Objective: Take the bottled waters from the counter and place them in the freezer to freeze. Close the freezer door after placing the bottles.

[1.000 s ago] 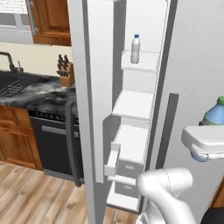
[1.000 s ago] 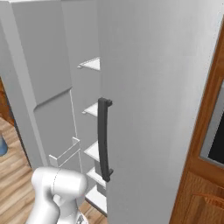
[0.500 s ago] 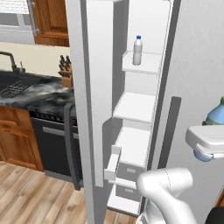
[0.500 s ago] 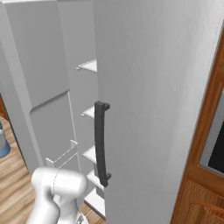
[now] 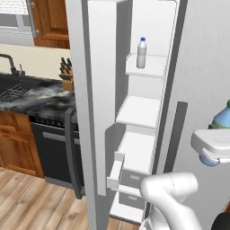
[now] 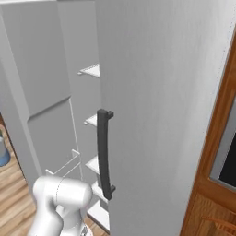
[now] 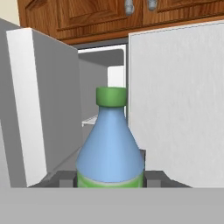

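**Blue bottle held in front of the open freezer**

The gripper (image 7: 111,178) is squeezing the blue-green bottle (image 7: 110,144) around the middle of its body, with a dark finger tip (image 7: 65,178) pressing on each side. The bottle is standing upright with its green cap on top. The freezer door (image 5: 85,108) is standing open. Inside the freezer (image 5: 148,94), the white bottle (image 5: 142,53) is standing on a high shelf. The counter (image 5: 31,96) is sitting off to the left.

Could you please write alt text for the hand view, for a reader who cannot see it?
A blue-green bottle with a green cap stands upright in the pincer, close to the camera. Behind it the freezer stands open, its light-grey door swung out at left, under brown wooden cabinets.
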{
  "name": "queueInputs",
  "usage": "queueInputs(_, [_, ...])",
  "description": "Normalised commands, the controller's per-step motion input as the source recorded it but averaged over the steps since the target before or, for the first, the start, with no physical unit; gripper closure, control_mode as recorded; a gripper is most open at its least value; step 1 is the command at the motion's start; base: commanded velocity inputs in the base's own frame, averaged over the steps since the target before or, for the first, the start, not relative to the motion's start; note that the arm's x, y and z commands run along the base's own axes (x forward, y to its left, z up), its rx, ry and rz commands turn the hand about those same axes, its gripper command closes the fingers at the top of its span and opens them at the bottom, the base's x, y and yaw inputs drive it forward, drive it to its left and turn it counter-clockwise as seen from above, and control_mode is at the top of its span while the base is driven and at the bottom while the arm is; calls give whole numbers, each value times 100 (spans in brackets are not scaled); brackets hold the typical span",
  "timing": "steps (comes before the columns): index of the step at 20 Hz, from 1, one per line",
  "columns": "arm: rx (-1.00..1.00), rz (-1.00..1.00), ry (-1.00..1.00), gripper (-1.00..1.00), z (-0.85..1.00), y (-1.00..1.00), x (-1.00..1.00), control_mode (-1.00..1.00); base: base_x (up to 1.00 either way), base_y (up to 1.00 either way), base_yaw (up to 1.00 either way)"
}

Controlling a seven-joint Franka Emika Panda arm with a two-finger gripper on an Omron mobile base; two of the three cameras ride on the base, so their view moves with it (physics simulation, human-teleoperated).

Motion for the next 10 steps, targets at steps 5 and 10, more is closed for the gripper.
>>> queueInputs(5, [0,0,0,100,0,0,0,100,47,7,0])
queueInputs(10, [0,0,0,100,0,0,0,100,36,7,0])
